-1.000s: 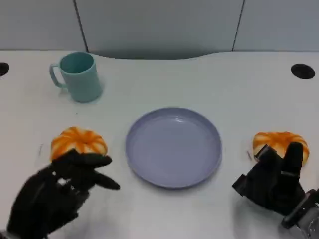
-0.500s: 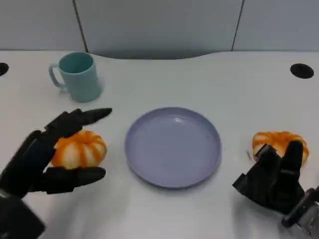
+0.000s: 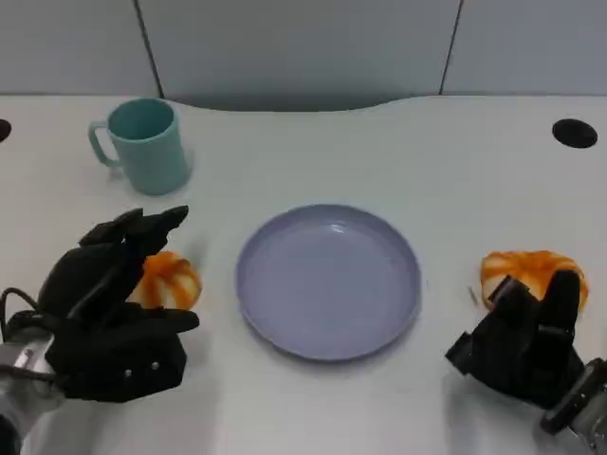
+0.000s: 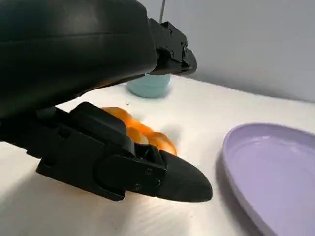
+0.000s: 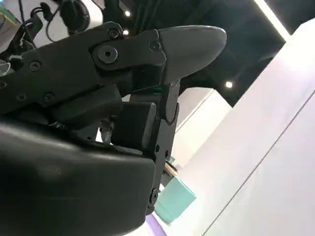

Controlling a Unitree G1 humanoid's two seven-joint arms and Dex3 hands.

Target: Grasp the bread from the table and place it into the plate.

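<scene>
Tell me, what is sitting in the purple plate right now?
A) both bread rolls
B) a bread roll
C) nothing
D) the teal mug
C: the purple plate lies bare, with one bread roll at the left hand and the other roll beside the right hand, both on the table.

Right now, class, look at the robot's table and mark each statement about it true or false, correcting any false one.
1. The plate has nothing on it. True.
2. The cup is lying on its side. False: it stands upright, behind the left hand.
3. Two pieces of bread are on the table. True: the left bread and the right bread, one on each side of the plate.
4. The left hand is around the right bread. False: its fingers are around the left bread.
5. The right hand is resting in the plate. False: it is beside the right bread.
</scene>
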